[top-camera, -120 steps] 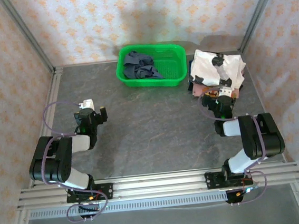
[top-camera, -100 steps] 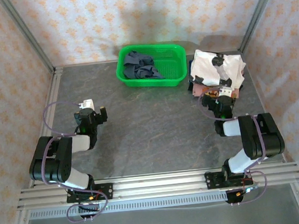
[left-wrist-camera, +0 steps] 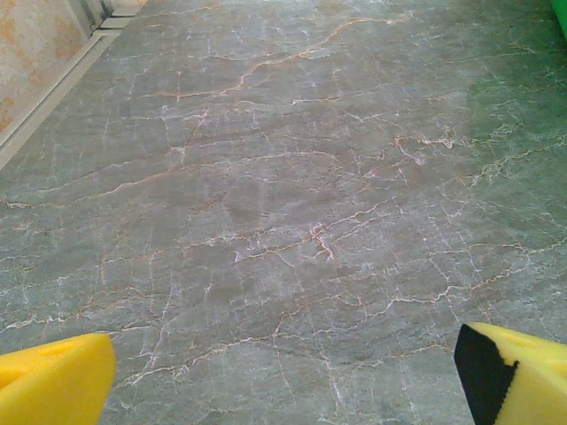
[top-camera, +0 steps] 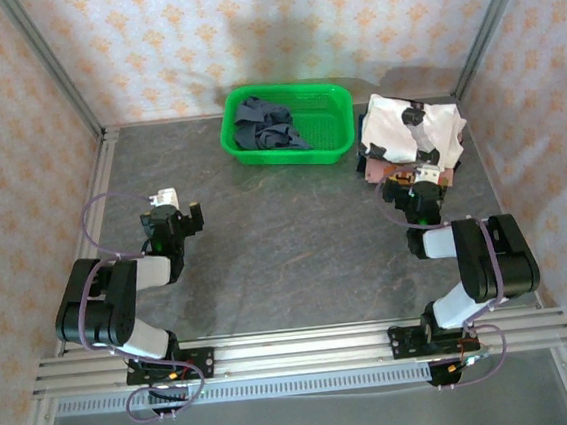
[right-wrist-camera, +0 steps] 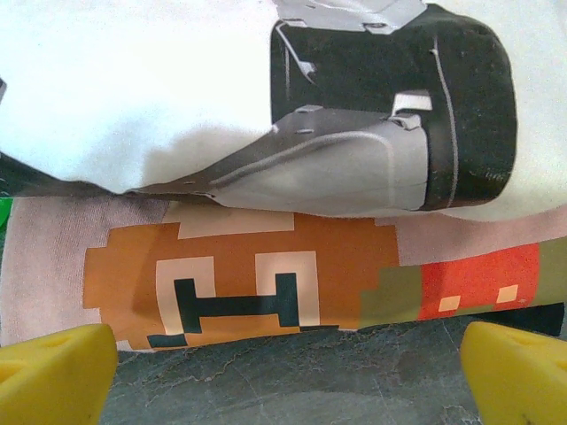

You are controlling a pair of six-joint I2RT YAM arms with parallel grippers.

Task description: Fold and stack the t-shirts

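Note:
A white t-shirt with black patches (top-camera: 414,128) lies folded on top of a brown and orange printed t-shirt (top-camera: 400,170) at the back right of the table. In the right wrist view the white shirt (right-wrist-camera: 133,80) overlaps the printed one (right-wrist-camera: 337,266). A dark slate-blue t-shirt (top-camera: 265,126) lies crumpled in the green basket (top-camera: 330,148). My right gripper (top-camera: 419,176) stands open just in front of the stack, yellow fingertips (right-wrist-camera: 514,372) apart over bare table. My left gripper (top-camera: 174,205) is open over the bare tabletop at the left, fingertips (left-wrist-camera: 53,381) wide apart.
The grey marble table (top-camera: 286,242) stretches between the two arms. Metal frame posts (top-camera: 48,64) and papered walls close off the back and sides. The basket stands at the back centre.

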